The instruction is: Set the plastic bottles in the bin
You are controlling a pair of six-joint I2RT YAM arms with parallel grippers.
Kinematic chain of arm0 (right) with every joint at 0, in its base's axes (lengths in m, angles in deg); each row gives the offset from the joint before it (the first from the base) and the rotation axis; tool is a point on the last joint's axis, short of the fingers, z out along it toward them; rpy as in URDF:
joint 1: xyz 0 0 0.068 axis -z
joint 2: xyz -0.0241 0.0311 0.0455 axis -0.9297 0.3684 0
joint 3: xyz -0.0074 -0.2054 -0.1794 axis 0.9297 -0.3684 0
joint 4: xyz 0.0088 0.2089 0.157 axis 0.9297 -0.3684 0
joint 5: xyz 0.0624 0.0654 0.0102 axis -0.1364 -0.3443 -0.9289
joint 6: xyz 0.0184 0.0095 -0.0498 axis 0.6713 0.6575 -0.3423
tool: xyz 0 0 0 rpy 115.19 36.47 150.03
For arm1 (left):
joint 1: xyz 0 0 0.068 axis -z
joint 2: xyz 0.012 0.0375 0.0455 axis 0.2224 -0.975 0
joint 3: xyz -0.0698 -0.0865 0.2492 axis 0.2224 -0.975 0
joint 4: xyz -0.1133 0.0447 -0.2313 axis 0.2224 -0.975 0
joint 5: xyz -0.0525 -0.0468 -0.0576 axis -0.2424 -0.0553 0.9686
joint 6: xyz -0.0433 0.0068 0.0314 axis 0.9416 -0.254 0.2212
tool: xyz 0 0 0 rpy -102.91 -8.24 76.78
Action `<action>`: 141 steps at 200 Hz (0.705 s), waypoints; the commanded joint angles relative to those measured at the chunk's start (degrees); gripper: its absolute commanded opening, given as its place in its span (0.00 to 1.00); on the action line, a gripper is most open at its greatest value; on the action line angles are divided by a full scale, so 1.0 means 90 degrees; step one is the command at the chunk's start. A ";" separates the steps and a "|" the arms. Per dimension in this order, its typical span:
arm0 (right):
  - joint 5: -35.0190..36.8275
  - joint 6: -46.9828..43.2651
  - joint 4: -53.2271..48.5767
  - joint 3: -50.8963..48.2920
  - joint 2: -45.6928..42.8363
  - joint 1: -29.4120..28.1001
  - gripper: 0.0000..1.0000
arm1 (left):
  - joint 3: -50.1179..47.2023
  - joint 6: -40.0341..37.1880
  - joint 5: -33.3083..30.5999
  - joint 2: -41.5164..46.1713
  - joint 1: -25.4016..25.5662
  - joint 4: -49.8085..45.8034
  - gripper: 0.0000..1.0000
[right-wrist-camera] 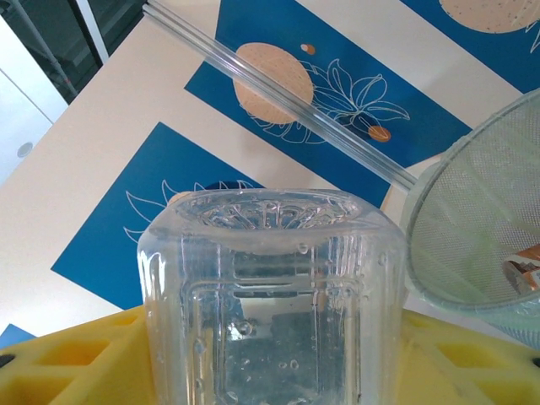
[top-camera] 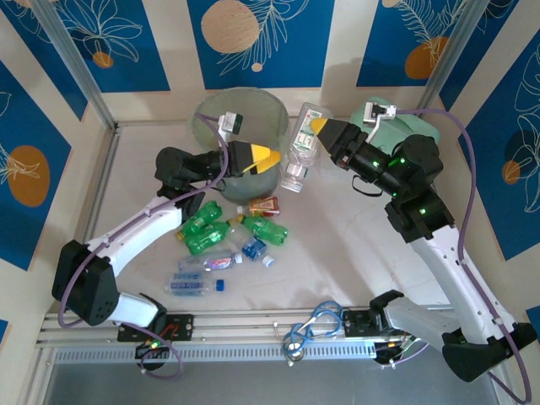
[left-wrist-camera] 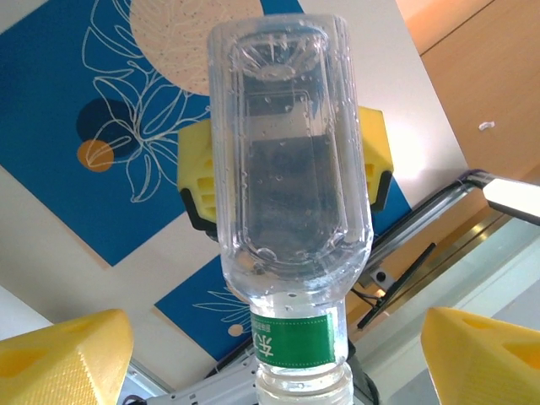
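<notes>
Drop risk: the clear green-labelled bottle point(top-camera: 297, 150) hung outside the bin point(top-camera: 200, 118), at its 3 o'clock. I judged that a release there would land it on the surface point(top-camera: 337, 253), not inside.
Slip risk: it had smooth walls and droplets inside, so a light pinch could let it twist.
Collision risk: my left hand point(top-camera: 268, 159) sat close to the bin's front wall and near the bottle, and a careless swing could knock either.
Right hand point(top-camera: 316, 126): pinching the bottle across its body, arm reaching toward 11 o'clock.
Left hand: fingers point(left-wrist-camera: 67, 354) spread with nothing between them, aimed at the bottle toward 3 o'clock.
Other bottles point(top-camera: 221, 240): heaped on the surface at the bin's 6 o'clock.
</notes>
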 commanded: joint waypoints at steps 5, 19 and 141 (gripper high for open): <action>0.0210 0.0046 0.0333 -0.0038 -0.0017 -0.0023 0.63 | 0.0035 -0.0172 0.0192 -0.0035 0.0320 0.0286 0.90; 0.0248 0.0012 0.0344 -0.0023 0.0029 -0.0023 0.63 | 0.0054 -0.0063 0.0179 -0.0122 0.0449 0.0516 0.91; 0.0422 0.0021 0.0568 -0.0096 0.0317 -0.0081 0.63 | 0.0154 -0.0192 0.0255 -0.0422 0.0809 0.0494 0.68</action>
